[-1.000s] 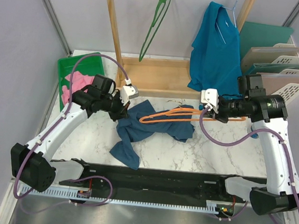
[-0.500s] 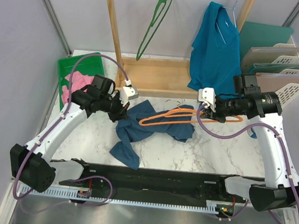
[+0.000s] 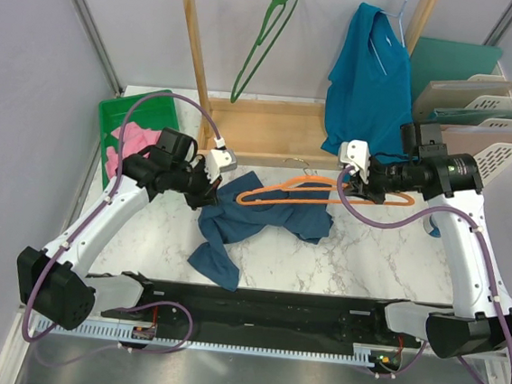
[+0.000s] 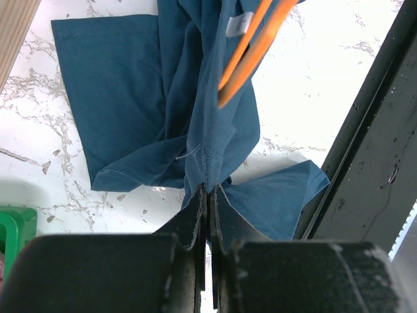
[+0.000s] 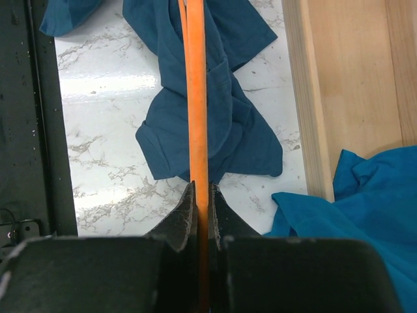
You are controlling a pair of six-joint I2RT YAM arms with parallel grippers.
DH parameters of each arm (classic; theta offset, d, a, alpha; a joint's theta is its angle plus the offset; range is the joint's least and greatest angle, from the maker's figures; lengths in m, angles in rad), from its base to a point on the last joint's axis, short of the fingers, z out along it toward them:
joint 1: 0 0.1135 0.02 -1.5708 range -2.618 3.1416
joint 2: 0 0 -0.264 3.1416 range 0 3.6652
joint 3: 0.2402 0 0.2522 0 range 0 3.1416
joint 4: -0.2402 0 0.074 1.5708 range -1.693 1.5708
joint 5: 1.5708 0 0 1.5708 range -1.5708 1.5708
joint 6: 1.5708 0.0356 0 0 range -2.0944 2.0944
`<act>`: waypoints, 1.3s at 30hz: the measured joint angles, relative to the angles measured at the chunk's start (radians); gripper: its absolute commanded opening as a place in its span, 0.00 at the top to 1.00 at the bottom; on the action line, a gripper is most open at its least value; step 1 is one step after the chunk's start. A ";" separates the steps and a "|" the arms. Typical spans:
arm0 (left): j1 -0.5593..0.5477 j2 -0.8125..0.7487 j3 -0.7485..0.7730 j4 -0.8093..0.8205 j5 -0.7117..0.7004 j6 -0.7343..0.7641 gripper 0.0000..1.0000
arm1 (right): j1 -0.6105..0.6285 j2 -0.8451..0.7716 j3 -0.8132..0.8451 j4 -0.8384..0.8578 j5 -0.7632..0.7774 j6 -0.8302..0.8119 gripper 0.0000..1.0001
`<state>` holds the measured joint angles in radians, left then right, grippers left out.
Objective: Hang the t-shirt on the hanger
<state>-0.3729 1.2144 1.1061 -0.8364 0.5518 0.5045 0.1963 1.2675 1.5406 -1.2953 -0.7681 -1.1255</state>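
The navy t-shirt (image 3: 253, 221) lies crumpled on the marble table, its left end lifted. My left gripper (image 3: 209, 190) is shut on a fold of it; in the left wrist view the cloth (image 4: 195, 117) hangs from the closed gripper (image 4: 208, 190). The orange hanger (image 3: 306, 192) is held level above the shirt, its left tip over the cloth. My right gripper (image 3: 358, 186) is shut on the hanger's right part; in the right wrist view the orange bar (image 5: 196, 98) runs up from the gripper (image 5: 203, 189) over the shirt (image 5: 221, 130).
A wooden rack (image 3: 245, 118) stands behind, with a green hanger (image 3: 261, 47) and a teal-blue shirt (image 3: 367, 76) hung on it. A green bin (image 3: 118, 115) with a pink garment (image 3: 134, 139) is at the left. Slotted boards (image 3: 481, 114) stand at the right.
My right gripper has barely moved, keeping the orange hanger about where it was over the shirt. The left gripper and its fold of cloth have stayed put.
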 measured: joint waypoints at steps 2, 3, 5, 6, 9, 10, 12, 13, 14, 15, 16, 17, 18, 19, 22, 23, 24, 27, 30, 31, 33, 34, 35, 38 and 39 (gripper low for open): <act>0.000 0.000 0.000 0.000 0.000 0.005 0.98 | 0.000 0.002 0.011 0.002 0.000 0.003 1.00; 0.000 0.000 0.000 0.000 0.000 0.006 0.98 | 0.000 0.003 0.014 0.003 -0.001 0.003 1.00; 0.000 0.000 0.000 0.000 0.000 0.009 0.98 | 0.000 0.004 0.016 0.007 0.000 0.003 1.00; 0.000 0.000 0.000 0.000 0.000 0.010 0.98 | 0.000 0.004 0.016 0.007 0.000 0.002 1.00; 0.000 0.000 0.000 0.000 0.000 0.010 0.98 | 0.000 0.005 0.016 0.009 0.002 -0.003 1.00; 0.000 0.000 0.000 0.000 0.000 0.010 0.98 | 0.000 0.006 0.016 0.008 0.002 -0.005 1.00; 0.000 0.000 0.003 -0.002 0.000 0.010 0.98 | 0.002 0.009 0.016 0.009 0.001 -0.006 1.00; 0.000 0.000 0.006 -0.003 0.000 0.010 0.98 | 0.004 0.010 0.015 0.009 0.000 -0.006 1.00; 0.000 0.000 0.012 -0.005 0.000 0.010 0.98 | 0.006 0.011 0.014 0.009 -0.002 -0.008 1.00; 0.000 0.000 0.018 -0.006 0.000 0.010 0.98 | 0.008 0.011 0.013 0.009 -0.003 -0.008 1.00; 0.000 0.000 0.023 -0.007 0.001 0.010 0.98 | 0.011 0.011 0.011 0.008 -0.005 -0.008 1.00; -0.001 0.001 0.028 -0.008 0.000 0.010 0.98 | 0.013 0.011 0.010 0.008 -0.006 -0.008 1.00; -0.002 0.001 0.036 -0.008 0.001 0.010 0.98 | 0.017 0.011 0.009 0.008 -0.010 -0.009 1.00; -0.003 0.002 0.042 -0.010 0.001 0.010 0.98 | 0.018 0.011 0.008 0.008 -0.013 -0.010 1.00; -0.005 0.003 0.053 -0.018 0.006 0.011 0.98 | 0.020 0.011 0.004 0.009 -0.021 -0.013 1.00; -0.006 0.003 0.055 -0.024 0.008 0.011 0.98 | 0.021 0.011 0.003 0.009 -0.024 -0.013 1.00; -0.007 0.004 0.057 -0.028 0.010 0.013 0.98 | 0.021 0.013 0.002 0.009 -0.026 -0.012 1.00; -0.011 0.006 0.060 -0.037 0.022 0.015 0.98 | 0.021 0.019 -0.011 0.026 -0.040 -0.002 1.00; -0.014 0.008 0.062 -0.051 0.031 0.020 0.98 | 0.021 0.028 -0.045 0.071 -0.053 0.023 1.00; -0.015 0.009 0.062 -0.053 0.031 0.021 0.98 | 0.021 0.032 -0.058 0.091 -0.058 0.031 1.00; -0.016 0.011 0.064 -0.054 0.031 0.022 0.98 | 0.021 0.039 -0.087 0.129 -0.069 0.044 1.00; -0.016 0.012 0.065 -0.056 0.031 0.024 0.98 | 0.021 0.042 -0.100 0.148 -0.074 0.051 1.00; -0.016 0.013 0.067 -0.059 0.031 0.026 0.98 | 0.021 0.042 -0.115 0.170 -0.076 0.060 1.00; -0.016 0.018 0.073 -0.076 0.030 0.035 0.98 | 0.016 0.041 -0.154 0.219 -0.092 0.071 1.00; -0.016 0.018 0.074 -0.078 0.030 0.038 0.98 | 0.012 0.040 -0.166 0.226 -0.101 0.066 1.00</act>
<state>-0.3885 1.2327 1.1801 -0.9146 0.5816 0.5426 0.2081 1.3079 1.3750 -1.0691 -0.8688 -1.0599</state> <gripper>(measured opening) 0.028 0.045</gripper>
